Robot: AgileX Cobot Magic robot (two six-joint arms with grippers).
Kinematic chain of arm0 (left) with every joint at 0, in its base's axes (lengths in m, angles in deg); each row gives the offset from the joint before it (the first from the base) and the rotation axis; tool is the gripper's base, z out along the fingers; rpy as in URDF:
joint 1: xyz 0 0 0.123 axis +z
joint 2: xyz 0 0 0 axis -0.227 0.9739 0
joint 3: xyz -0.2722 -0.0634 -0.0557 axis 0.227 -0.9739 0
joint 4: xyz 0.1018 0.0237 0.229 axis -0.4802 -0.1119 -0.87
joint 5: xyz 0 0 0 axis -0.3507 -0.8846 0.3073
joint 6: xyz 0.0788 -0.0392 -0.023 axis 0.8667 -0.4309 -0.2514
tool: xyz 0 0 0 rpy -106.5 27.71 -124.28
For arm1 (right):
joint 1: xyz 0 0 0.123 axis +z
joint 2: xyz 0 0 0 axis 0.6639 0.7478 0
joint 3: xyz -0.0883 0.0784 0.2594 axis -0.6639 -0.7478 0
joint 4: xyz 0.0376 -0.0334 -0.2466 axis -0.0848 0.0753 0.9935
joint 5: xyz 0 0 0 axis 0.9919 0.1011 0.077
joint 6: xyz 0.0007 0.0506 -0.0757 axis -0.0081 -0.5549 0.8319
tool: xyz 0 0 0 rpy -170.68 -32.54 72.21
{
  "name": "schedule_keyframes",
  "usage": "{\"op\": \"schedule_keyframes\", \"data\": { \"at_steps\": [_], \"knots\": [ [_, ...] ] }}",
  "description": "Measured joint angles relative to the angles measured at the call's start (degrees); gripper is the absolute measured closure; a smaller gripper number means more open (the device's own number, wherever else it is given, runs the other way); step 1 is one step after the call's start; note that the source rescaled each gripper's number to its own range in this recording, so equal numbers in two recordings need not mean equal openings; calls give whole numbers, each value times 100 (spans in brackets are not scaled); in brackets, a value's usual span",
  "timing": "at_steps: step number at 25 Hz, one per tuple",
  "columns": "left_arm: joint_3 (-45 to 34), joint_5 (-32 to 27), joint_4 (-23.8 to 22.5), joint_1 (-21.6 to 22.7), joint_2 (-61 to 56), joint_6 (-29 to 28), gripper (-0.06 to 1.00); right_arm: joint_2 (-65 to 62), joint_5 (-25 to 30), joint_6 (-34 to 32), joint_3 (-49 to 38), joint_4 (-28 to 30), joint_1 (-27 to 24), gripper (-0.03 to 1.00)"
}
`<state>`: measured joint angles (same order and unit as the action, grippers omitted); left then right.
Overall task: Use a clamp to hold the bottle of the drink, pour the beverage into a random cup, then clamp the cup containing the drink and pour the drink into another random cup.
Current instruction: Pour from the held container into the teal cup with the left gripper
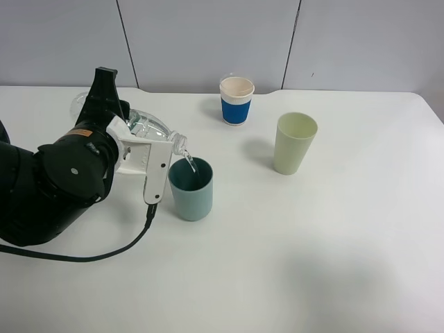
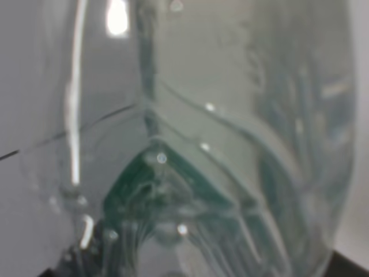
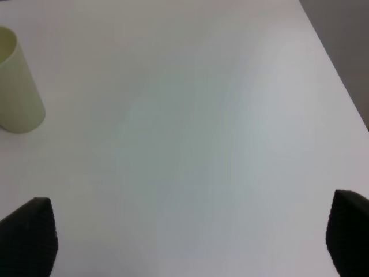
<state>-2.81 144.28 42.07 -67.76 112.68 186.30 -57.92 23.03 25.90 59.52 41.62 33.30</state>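
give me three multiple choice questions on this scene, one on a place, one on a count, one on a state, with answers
1. Where does the white paper cup with the blue sleeve stand relative to the light teal cylindrical plastic cup?
A) farther back, nearer the wall
B) nearer the camera
C) inside it

2. How many cups stand on the white table?
A) two
B) three
C) five

3. The small clear plastic bottle is:
A) standing upright with a cap on
B) tipped, pouring clear water into the teal cup
C) lying flat on the table

Answers:
1 A, since in the high view the paper cup sits close to the wall panels, beyond the teal one.
2 B, counting the teal cup, the paper cup and the tall pale yellow-green plastic cup.
3 B, because a thin stream runs from its mouth into the teal cup.
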Motion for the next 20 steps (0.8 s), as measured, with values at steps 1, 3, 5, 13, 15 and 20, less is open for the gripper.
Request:
{"op": "schedule_keyframes", "data": {
  "at_steps": [1,3,5,13,15,20],
  "knots": [
    [0,0,-7,0,0,12,94,0,0,0,0,0,0,20],
    [0,6,-14,0,0,12,94,0,0,0,0,0,0,20],
    [0,29,-14,0,0,38,94,0,0,0,0,0,0,20],
    [0,93,-26,0,0,284,94,0,0,0,0,0,0,20],
    [0,207,-26,0,0,291,94,0,0,0,0,0,0,20],
    [0,484,-26,0,0,314,94,0,0,0,0,0,0,20]
  ]
}}
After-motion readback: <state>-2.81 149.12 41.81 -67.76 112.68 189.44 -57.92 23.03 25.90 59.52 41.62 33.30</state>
